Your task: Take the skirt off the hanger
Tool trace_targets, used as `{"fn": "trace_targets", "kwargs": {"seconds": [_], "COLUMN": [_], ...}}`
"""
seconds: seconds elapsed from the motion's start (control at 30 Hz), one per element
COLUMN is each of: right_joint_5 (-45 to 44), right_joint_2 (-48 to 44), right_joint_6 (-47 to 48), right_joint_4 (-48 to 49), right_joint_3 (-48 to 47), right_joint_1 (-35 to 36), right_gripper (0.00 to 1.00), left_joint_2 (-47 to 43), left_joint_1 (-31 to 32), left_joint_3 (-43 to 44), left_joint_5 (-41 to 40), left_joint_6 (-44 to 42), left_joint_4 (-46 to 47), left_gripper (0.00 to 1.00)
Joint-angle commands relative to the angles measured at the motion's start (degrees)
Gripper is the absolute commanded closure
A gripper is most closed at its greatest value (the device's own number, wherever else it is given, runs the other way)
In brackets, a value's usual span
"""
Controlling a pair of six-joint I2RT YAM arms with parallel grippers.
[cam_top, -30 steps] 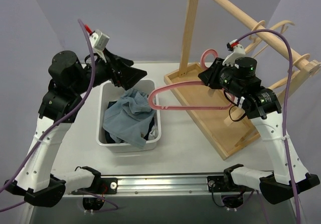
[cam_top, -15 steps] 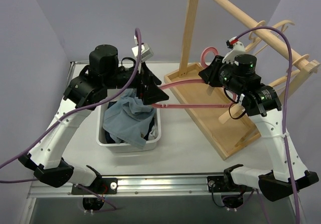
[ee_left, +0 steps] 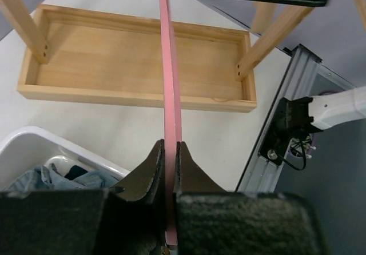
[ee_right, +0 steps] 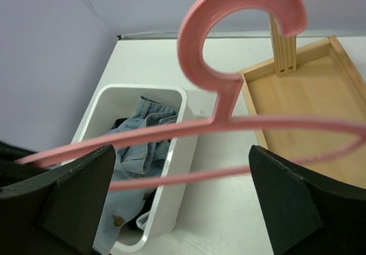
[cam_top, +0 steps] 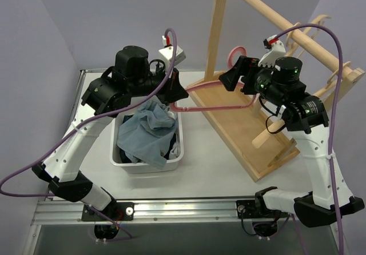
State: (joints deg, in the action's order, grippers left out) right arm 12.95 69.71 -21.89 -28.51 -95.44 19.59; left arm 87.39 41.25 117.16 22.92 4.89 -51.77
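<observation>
The denim skirt (cam_top: 146, 132) lies crumpled in the white bin (cam_top: 178, 152), off the hanger; it also shows in the right wrist view (ee_right: 134, 138) and the left wrist view (ee_left: 54, 178). The pink hanger (cam_top: 213, 107) hangs bare in the air between bin and wooden rack. My left gripper (cam_top: 174, 93) is shut on the hanger's left end, the thin pink bar (ee_left: 169, 66) pinched between its fingertips (ee_left: 170, 146). My right gripper (cam_top: 239, 79) stands open by the hook (ee_right: 229, 15). Both bars pass between its wide-apart fingers (ee_right: 183, 200) untouched.
A wooden rack with a tray base (cam_top: 251, 135) fills the right side, its slanted rail (cam_top: 269, 15) carrying wooden hangers (cam_top: 320, 29). The bin also holds dark clothing (cam_top: 171, 149). A metal rail (cam_top: 183, 206) runs along the near edge.
My left arm swung right over the bin and shut on the hanger's left end. My right gripper opened, let go of the hanger and drew back slightly.
</observation>
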Motion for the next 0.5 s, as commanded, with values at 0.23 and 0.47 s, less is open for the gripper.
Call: {"fn": "trace_targets", "kwargs": {"seconds": [0.23,0.47], "right_joint_5": [10.14,17.28], "right_joint_2": [-7.83,-12.84], "right_joint_6": [-3.68,-15.02], "right_joint_4": [4.50,21.38], "right_joint_3": [-11.96,-12.22], "right_joint_1": [0.18,0.09], "right_gripper": [0.00,0.00], "left_joint_2": [5.50,8.84], "left_joint_1": [-0.21,-0.21], "left_joint_3": [15.54,18.79], "left_joint_5": [-5.34,-3.59], "left_joint_6": [-0.76,2.14], "left_joint_4": [6.76,16.96], "left_gripper": [0.98,0.98]}}
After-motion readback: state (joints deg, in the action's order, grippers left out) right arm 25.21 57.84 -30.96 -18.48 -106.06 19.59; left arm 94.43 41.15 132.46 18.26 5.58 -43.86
